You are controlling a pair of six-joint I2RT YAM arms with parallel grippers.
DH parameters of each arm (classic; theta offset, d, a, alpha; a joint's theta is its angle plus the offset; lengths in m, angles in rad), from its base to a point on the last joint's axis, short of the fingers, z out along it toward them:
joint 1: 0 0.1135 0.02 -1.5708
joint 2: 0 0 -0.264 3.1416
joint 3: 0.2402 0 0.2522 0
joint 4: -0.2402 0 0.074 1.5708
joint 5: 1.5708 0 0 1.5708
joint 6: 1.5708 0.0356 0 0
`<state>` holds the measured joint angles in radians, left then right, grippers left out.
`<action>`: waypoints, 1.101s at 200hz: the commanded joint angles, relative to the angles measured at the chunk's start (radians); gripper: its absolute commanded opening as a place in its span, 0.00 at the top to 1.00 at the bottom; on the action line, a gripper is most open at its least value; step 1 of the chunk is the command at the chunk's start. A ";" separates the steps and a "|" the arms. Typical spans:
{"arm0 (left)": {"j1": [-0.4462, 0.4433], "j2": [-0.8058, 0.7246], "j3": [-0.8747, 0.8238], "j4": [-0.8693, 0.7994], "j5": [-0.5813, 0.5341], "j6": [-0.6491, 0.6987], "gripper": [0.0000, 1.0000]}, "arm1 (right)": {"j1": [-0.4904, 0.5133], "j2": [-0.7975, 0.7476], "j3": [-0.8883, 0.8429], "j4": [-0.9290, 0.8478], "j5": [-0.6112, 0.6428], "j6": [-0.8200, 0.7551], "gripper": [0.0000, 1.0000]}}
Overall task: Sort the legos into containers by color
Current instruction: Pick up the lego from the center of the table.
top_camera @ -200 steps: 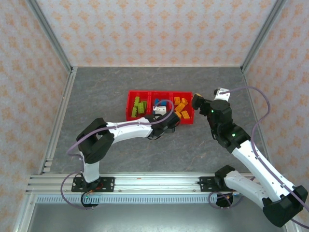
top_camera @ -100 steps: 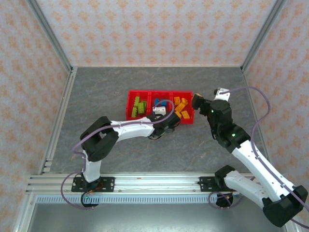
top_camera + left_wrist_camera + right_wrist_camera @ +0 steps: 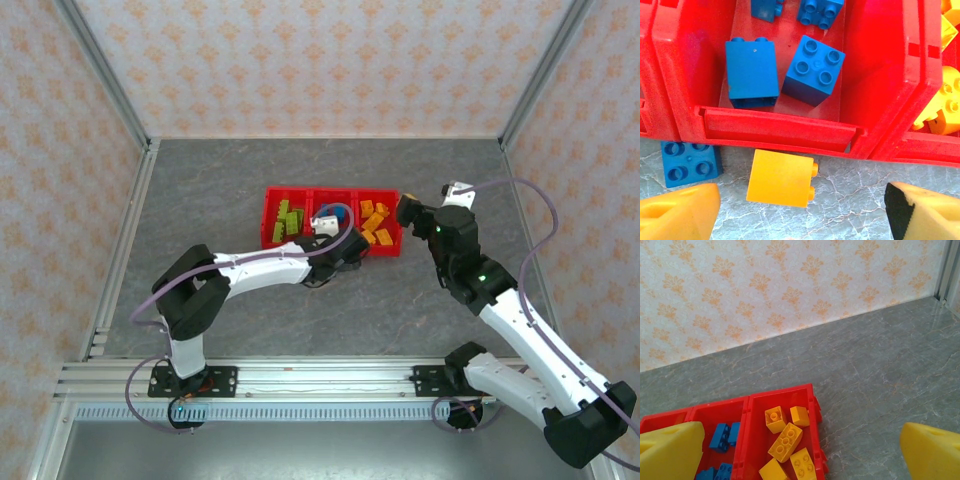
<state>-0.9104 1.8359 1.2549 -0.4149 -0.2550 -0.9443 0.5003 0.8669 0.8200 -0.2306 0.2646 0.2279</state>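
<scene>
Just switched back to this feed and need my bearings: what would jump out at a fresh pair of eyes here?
The bright red bins in the middle of the table catch the eye first. In the left wrist view, two strays lie on the table just outside the middle bin's near wall: an orange-yellow brick and, to its left, a blue brick. The left gripper hangs open over them.

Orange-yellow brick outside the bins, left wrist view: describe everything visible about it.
The orange-yellow brick is glossy plastic, blocky, lying on its side with two studs facing right. It rests on the grey marbled table just outside the middle bin, contact with its wall unclear. A blue brick lies apart to its left. The left gripper is open nearby, not touching it.
</scene>
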 commanded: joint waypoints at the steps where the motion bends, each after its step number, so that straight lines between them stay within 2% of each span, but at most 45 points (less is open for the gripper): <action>1: -0.011 0.014 -0.011 -0.037 -0.027 0.009 0.13 | -0.005 0.001 0.018 0.016 -0.001 0.011 0.00; 73: -0.002 0.187 0.099 -0.129 -0.026 0.036 0.23 | -0.005 -0.013 0.016 0.002 0.013 0.005 0.00; 99: -0.001 0.202 0.103 -0.113 -0.018 0.045 0.28 | -0.005 -0.014 0.014 0.000 0.015 0.004 0.00; 114: 0.005 0.204 0.100 -0.106 -0.016 0.048 0.34 | -0.005 -0.014 0.013 0.001 0.016 0.004 0.00; 126: 0.013 0.207 0.103 -0.109 -0.016 0.045 0.34 | -0.005 -0.013 0.013 0.004 0.015 0.003 0.00; 205: 0.032 0.193 0.103 -0.074 -0.012 0.091 0.59 | -0.005 -0.011 0.014 0.003 0.016 0.002 0.00; 220: 0.028 0.170 0.098 -0.071 -0.010 0.102 0.67 | -0.005 -0.011 0.014 0.005 0.018 0.002 0.00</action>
<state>-0.8902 2.0312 1.3457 -0.4831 -0.2501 -0.8726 0.5003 0.8665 0.8200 -0.2306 0.2623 0.2279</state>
